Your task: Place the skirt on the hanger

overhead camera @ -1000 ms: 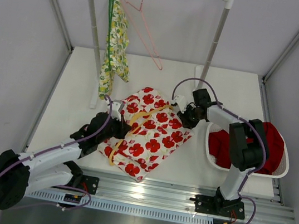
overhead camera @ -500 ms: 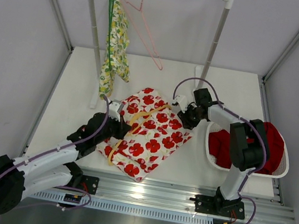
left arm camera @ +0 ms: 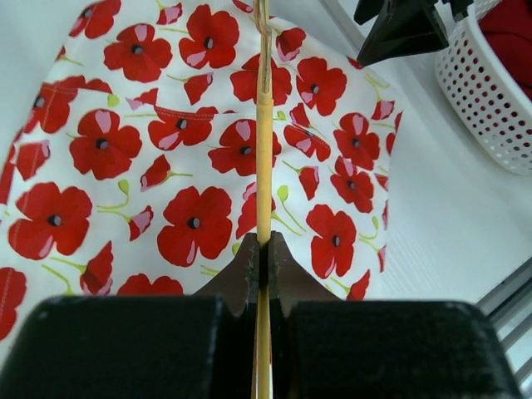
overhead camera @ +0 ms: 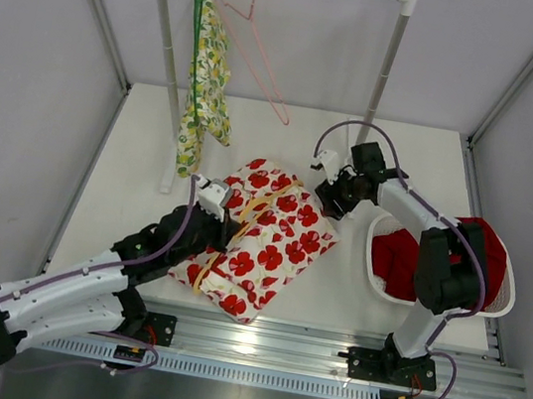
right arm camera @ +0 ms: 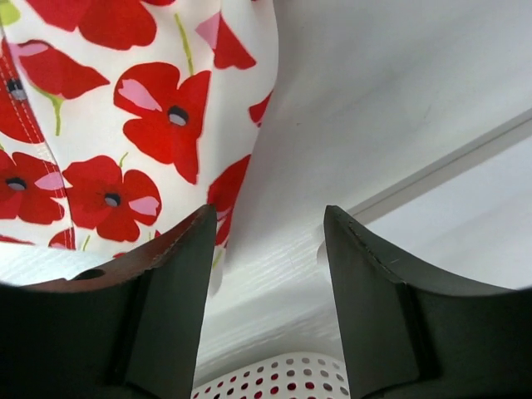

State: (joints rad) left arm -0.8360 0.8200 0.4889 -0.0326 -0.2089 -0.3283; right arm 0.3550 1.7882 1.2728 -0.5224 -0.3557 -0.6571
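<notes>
My left hand is pinching the yellow hanger, which lies across the poppy-print skirt spread mid-counter. My right hand is spread wide at the skirt's far right edge, gripping nothing.

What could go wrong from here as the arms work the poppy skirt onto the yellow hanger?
1. The left end effector pinches only the thin yellow hanger; lifting might drag it off the skirt.
2. The right end effector is open beside the skirt's edge, gripping nothing, so the fabric may bunch or slide.
3. The white basket sits close; the right arm could knock it.
</notes>
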